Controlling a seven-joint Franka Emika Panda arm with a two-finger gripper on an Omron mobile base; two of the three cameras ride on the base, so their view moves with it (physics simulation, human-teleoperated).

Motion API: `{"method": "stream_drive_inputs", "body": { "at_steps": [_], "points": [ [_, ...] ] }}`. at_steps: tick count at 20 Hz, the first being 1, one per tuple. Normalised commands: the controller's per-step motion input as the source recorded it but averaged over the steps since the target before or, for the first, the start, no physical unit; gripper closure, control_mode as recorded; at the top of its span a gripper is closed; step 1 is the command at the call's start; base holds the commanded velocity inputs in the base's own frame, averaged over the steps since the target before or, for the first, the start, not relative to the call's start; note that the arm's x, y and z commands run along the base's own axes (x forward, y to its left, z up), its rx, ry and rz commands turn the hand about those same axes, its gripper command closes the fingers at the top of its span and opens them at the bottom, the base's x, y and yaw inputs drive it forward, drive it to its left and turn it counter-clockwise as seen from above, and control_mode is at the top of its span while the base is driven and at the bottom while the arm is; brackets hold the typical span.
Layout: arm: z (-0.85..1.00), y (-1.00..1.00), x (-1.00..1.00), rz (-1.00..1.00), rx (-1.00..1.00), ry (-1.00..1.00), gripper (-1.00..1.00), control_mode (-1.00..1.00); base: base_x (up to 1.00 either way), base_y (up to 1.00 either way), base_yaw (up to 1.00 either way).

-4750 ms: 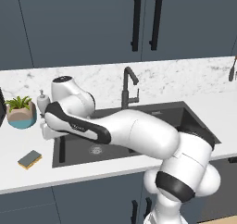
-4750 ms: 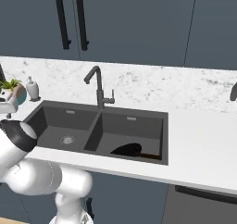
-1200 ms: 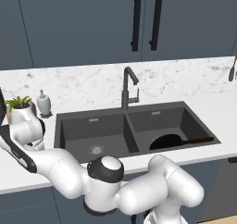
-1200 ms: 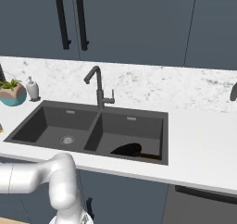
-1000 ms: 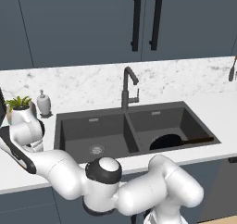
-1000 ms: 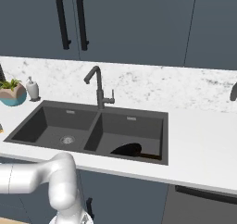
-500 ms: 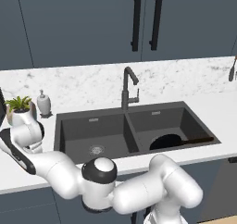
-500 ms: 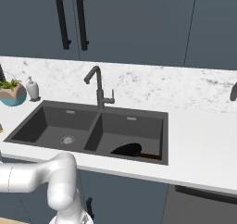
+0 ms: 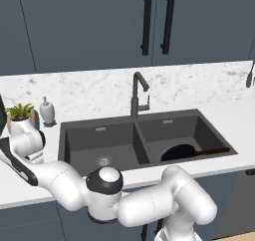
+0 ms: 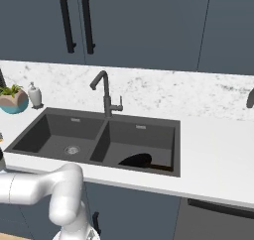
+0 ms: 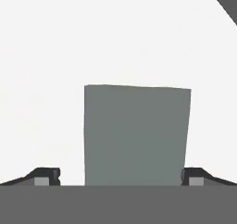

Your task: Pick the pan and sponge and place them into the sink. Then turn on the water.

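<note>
While the pan (image 9: 180,152) already lies in the right basin of the sink (image 9: 74,135), its long handle reaching out toward the right rim, the sponge (image 11: 137,134) sits on the white surface (image 11: 55,56) directly under the hand, to the left of the sink. In the hand view its dark grey top fills the space between the two finger tips, and the jaws (image 11: 118,177) stand spread wide, one tip on each side of the block, neither seen pressing on it. The wrist hangs low over the left end of the surface, near the potted plant (image 9: 21,116) and the soap dispenser (image 9: 47,110).

A sponge like this is likely light and soft, so it should give under the tips rather than slip; a moderate squeeze ought to be enough. Its rough scouring top suggests good friction. The best hold looks to be across the two long sides, near the middle of the block and low enough to catch its body. No stream runs from the faucet (image 9: 138,92), so the water is not yet on.
</note>
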Motion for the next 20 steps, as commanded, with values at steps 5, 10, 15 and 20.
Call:
{"method": "stream_drive_inputs", "body": {
  "at_steps": [5,10,15,20],
  "points": [
    [-0.40,-0.13,0.00,-0.02,0.00,0.05,-1.00,-1.00,0.00,0.00,0.00],
    [-0.50,-0.24,0.00,0.00,-0.01,0.08,-1.00,-1.00,0.00,0.00,0.00],
    [-0.53,-0.38,-0.19,0.00,-0.04,0.04,-1.00,-1.00,0.00,0.00,0.00],
    [-0.46,-0.27,-0.41,0.00,-0.02,0.00,-1.00,-1.00,0.00,0.00,0.00]
  ]
}}
